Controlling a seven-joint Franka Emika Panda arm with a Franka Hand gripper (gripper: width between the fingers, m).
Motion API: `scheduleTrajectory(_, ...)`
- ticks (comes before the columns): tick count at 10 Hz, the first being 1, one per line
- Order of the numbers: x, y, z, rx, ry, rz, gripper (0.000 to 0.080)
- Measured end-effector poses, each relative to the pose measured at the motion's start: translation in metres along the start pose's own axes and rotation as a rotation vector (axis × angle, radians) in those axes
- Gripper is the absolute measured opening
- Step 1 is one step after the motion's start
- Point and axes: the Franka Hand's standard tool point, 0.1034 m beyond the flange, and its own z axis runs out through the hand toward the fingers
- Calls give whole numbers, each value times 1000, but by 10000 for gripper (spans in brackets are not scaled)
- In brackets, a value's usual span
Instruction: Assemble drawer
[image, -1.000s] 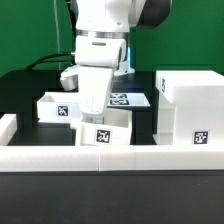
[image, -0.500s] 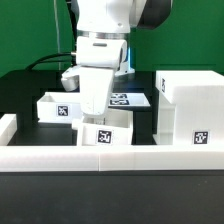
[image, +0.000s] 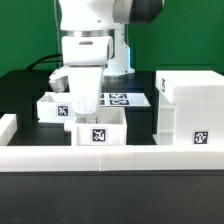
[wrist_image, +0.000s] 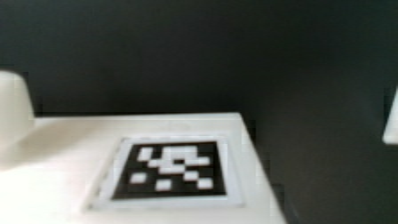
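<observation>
Three white pieces of the drawer (image: 185, 115) spread across the dark surface (image: 25, 85), none yet joined: tall housing (image: 190, 95) at the exterior view's right, front tray (image: 115, 135) near the middle just behind the low wall (image: 150, 157), rear tray (image: 48, 108) farther back toward the exterior view's left. Both trays upright and open-topped, each with a square tag (image: 98, 137) turned to the camera, as on the housing, presumably for tracking. Marker board (image: 125, 100) flat between trays and housing. White arm (image: 90, 25) reaching down from above, hand (image: 86, 100) low, fingers down inside the front tray, in front of its back wall and beside the rear tray; contact with either impossible to confirm. Spread or pressed together: cannot tell, with fingertips screened by the front tray in the exterior view and absent from the wrist view. Wrist view blurred, filled by one tag on a white face with dark surface beyond, a sign of a camera held close over a part; which part, unclear. Likely aim: a grip or nudge on the front tray, ahead of a move toward the housing. Housing parked just behind the low wall, probably as a brace against trays sliding in. Task at an early stage, by the look of it.
</observation>
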Motion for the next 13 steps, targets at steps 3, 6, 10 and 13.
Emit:
scheduleTrajectory(3, 12, 0, 2, 4, 6, 2, 41)
scheduleTrajectory(6, 10, -1, 3, 6, 6, 4, 42)
scheduleTrajectory(10, 41, 11, 3, -4, -15, -71, 42)
scheduleTrajectory(13, 51, 14, 7, 9, -22, -97, 42)
